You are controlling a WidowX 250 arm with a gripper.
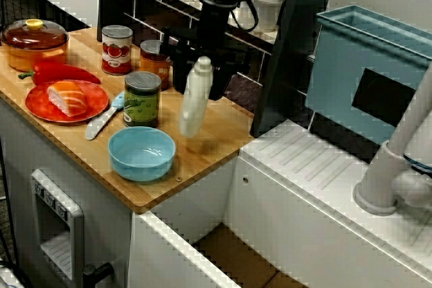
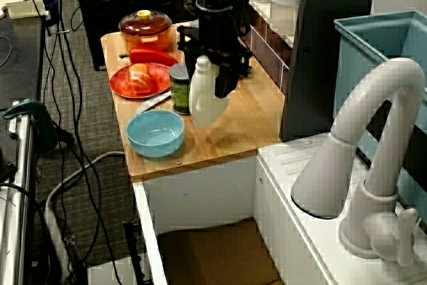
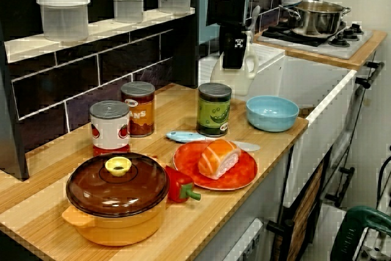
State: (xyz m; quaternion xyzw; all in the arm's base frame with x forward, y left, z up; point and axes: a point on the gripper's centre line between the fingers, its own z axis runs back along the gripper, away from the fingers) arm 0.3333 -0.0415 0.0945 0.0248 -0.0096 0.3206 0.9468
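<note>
My black gripper [image 1: 201, 67] is shut on the neck of a white plastic bottle [image 1: 192, 102]. The bottle hangs slightly tilted just over the wooden counter [image 1: 216, 133]. In the view from the sink side the gripper [image 2: 203, 65] holds the bottle [image 2: 208, 101] right beside a green-labelled can [image 2: 179, 88]. A light blue bowl [image 1: 142, 153] sits near the counter's front edge, just ahead of the bottle. In the view along the counter the gripper [image 3: 234, 53] covers most of the bottle [image 3: 245, 80], behind the can [image 3: 214, 109] and bowl [image 3: 272, 112].
Left of the can are a blue-handled knife [image 1: 101, 121], a red plate [image 1: 40, 107] with a salmon piece, a red pepper [image 1: 64, 72], an orange lidded pot [image 1: 35, 42], a tomato can [image 1: 117, 50] and a brown can [image 1: 155, 62]. A white faucet [image 1: 398, 166] and blue bin [image 1: 364, 79] stand right.
</note>
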